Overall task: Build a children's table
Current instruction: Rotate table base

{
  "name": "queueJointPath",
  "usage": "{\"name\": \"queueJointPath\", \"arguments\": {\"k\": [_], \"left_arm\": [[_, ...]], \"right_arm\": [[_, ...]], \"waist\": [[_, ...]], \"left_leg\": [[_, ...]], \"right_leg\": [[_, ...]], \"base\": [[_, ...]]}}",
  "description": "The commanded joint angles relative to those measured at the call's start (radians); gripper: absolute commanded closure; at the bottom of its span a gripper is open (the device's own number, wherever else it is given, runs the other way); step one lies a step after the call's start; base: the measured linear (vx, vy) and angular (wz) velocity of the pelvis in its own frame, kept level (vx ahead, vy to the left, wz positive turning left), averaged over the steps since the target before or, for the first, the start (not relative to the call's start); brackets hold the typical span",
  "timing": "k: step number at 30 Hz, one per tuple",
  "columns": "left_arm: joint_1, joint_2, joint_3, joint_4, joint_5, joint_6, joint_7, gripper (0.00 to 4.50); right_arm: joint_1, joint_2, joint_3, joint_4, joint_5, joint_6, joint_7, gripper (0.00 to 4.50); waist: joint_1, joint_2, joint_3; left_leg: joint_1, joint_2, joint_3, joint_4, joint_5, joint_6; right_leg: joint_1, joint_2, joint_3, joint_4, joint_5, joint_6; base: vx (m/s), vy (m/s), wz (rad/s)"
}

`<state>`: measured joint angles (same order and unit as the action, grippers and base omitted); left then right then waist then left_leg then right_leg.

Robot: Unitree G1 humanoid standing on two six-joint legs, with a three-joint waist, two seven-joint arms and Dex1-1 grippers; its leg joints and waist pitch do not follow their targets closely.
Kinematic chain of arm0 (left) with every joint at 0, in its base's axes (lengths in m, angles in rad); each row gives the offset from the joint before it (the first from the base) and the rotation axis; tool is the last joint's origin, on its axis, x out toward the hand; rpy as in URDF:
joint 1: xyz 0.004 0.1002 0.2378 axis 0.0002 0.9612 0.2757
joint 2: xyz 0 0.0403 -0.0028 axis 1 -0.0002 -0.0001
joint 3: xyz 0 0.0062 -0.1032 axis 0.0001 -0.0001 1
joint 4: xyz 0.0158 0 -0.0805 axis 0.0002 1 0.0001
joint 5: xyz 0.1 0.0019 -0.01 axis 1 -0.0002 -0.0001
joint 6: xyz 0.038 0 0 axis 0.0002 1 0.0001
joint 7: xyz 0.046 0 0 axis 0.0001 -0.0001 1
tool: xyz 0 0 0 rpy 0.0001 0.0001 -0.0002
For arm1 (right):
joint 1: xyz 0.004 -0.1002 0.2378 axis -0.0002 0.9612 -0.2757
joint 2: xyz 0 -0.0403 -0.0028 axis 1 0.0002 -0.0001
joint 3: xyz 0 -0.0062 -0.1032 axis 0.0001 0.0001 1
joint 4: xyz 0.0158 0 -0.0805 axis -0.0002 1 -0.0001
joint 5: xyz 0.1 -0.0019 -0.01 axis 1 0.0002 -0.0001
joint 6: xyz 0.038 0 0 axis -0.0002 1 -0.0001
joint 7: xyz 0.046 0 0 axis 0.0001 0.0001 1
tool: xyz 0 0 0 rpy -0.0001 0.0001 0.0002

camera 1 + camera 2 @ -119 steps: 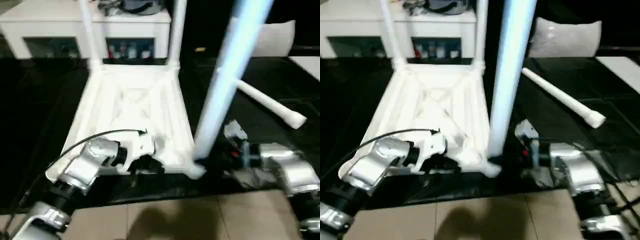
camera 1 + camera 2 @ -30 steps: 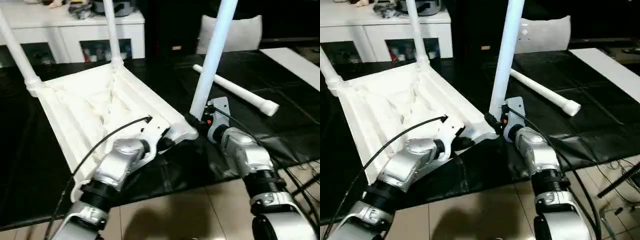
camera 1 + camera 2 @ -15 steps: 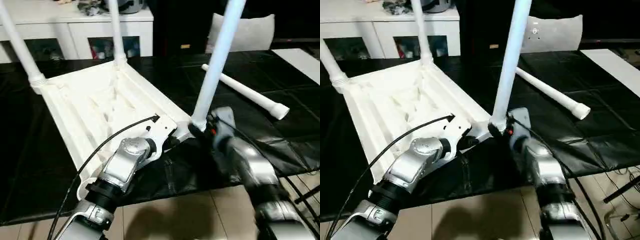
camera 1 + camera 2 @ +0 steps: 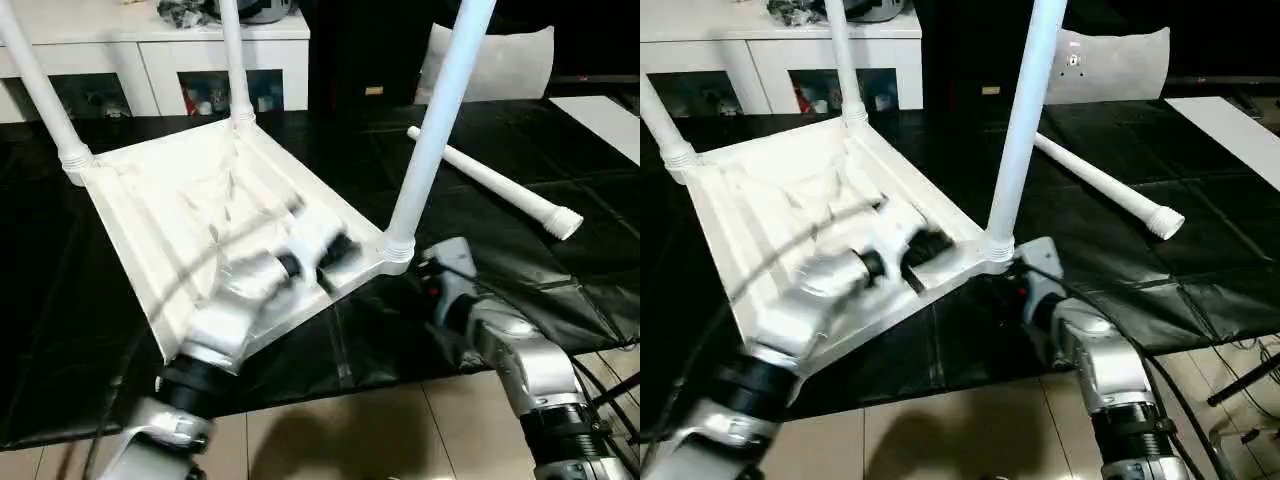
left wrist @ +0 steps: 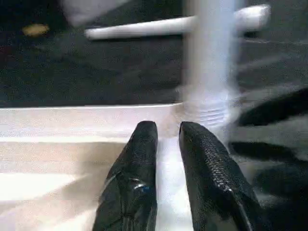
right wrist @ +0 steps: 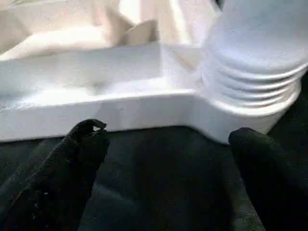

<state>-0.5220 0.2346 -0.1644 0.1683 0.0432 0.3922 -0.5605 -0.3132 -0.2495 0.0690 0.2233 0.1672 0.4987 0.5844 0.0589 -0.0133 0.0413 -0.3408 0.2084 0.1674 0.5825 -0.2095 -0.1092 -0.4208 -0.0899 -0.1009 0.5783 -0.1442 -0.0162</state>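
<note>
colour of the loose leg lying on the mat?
White, all over. The loose leg lies on the black mat, shown best in the left eye view.

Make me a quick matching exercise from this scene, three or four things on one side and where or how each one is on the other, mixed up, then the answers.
Things:
1. loose leg
2. near corner leg
3. table top
4. right gripper

States:
A. upside down on the black mat
B. fingers wide open
C. lying flat on the mat
D. standing upright in its socket

Pairs: 1-C, 2-D, 3-A, 4-B
</note>
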Motion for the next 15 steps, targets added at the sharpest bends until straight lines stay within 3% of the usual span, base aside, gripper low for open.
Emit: {"name": "queueJointPath", "arguments": {"k": [1, 5, 12, 15], "left_arm": [[0.0, 0.068, 0.028, -0.036, 0.041, 0.041, -0.009, 3.9], [0.008, 0.224, 0.071, -0.044, 0.113, 0.102, -0.01, 4.11], [0.068, 0.431, 0.046, -0.049, 0.205, 0.196, -0.042, 4.41], [0.088, 0.448, 0.014, -0.063, 0.206, 0.214, -0.076, 4.41]], "right_arm": [[-0.009, -0.012, 0.014, -0.021, -0.004, 0.035, 0.009, 0.0], [-0.027, -0.013, 0.032, -0.003, -0.01, 0.058, 0.015, 0.0], [-0.045, -0.011, 0.051, 0.013, -0.015, 0.073, 0.016, 0.0], [-0.05, -0.01, 0.052, 0.02, -0.015, 0.075, 0.017, 0.0]], "waist": [[0.006, -0.013, -0.056], [0.009, -0.001, -0.054], [0.012, -0.006, -0.053], [0.019, -0.003, -0.054]], "left_leg": [[-0.016, 0.013, 0.002, -0.07, -0.161, 0.069], [-0.011, 0.015, -0.001, -0.073, -0.15, 0.051], [-0.007, 0.015, 0.001, -0.073, -0.13, 0.036], [-0.002, 0.017, 0.002, -0.073, -0.136, 0.026]], "right_leg": [[0.066, -0.044, 0.042, -0.066, -0.333, -0.127], [0.061, -0.043, 0.044, -0.057, -0.311, -0.136], [0.061, -0.047, 0.049, -0.045, -0.26, -0.166], [0.057, -0.048, 0.051, -0.045, -0.255, -0.173]], "base": [[0.0, 0.0, 0.0], [0.0, 0.0, 0.0], [0.0, 0.0, 0.0], [0.0, 0.0, 0.0]]}}
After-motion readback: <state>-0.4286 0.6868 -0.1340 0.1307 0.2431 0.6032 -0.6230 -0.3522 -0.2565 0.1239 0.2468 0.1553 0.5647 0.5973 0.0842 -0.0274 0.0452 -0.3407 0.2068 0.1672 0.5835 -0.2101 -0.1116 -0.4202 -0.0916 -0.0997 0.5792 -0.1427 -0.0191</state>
